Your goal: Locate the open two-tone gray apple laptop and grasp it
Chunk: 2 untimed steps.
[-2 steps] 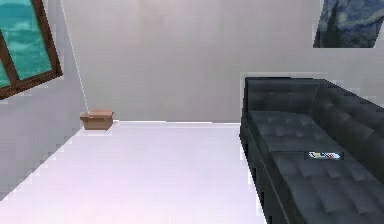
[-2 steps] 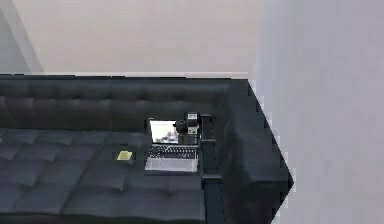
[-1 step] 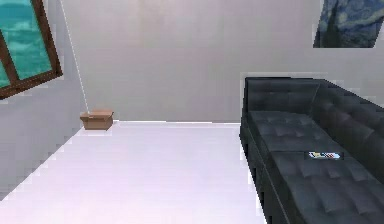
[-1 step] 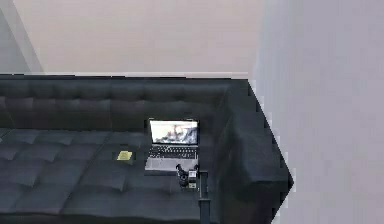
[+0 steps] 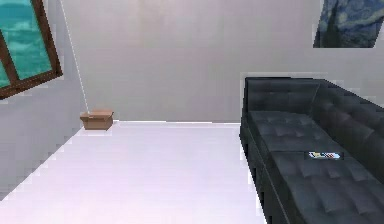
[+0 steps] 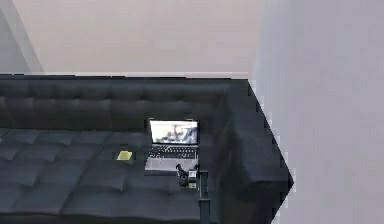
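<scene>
- laptop [image 6: 172,147] right there in the arm side view: lid up, screen lit, sitting on the seat of the dark tufted sofa [image 6: 60,110], close to the corner where the sofa turned.
- its grey keyboard deck lay flat on the cushion, and the screen stood behind it, toward the backrest.
- my arm [image 6: 204,205] stood as a dark bar from the bottom edge, with my pincer [image 6: 179,176] at its far end, just below the laptop's front edge in the picture.
- touching the laptop or short of it? I couldn't tell.
- with the laptop lying on the cushion right behind my pincer, I couldn't tell whether it held anything either.
- a small yellowish flat thing [image 6: 124,156] lay on the cushion just left of the laptop, apart from it.
- a pale wall [image 6: 320,100] ran past the sofa's right end.
- in the forward view, a dark sofa [image 5: 300,110] lined the right side, with a small flat thing with coloured marks [image 5: 324,155] on its seat.
- a brown box [image 5: 96,120] sat on the pale floor [image 5: 150,170] against the far wall.
- a wood-framed window [image 5: 25,55] was at the left, and a blue painting [image 5: 350,22] hung at the upper right.
</scene>
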Tool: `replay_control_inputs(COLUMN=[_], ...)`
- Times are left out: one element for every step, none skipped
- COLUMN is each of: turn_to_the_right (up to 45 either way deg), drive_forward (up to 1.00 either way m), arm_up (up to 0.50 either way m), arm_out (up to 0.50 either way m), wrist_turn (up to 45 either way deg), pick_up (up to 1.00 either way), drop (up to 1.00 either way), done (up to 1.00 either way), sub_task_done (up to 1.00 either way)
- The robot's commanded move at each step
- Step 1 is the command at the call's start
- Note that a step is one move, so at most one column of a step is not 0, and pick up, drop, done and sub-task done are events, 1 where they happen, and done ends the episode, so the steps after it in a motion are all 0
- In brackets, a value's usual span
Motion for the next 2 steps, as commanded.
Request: replay_control_inputs(turn_to_the_right=[0.0, 0.0], drive_forward=[0.00, 0.00], arm_up=[0.10, 0.00], arm_out=[0.00, 0.00], wrist_turn=[0.0, 0.0], pick_up=[0.00, 0.00], drop=[0.00, 0.00], done=[0.00, 1.00], sub_task_done=[0.00, 0.00])
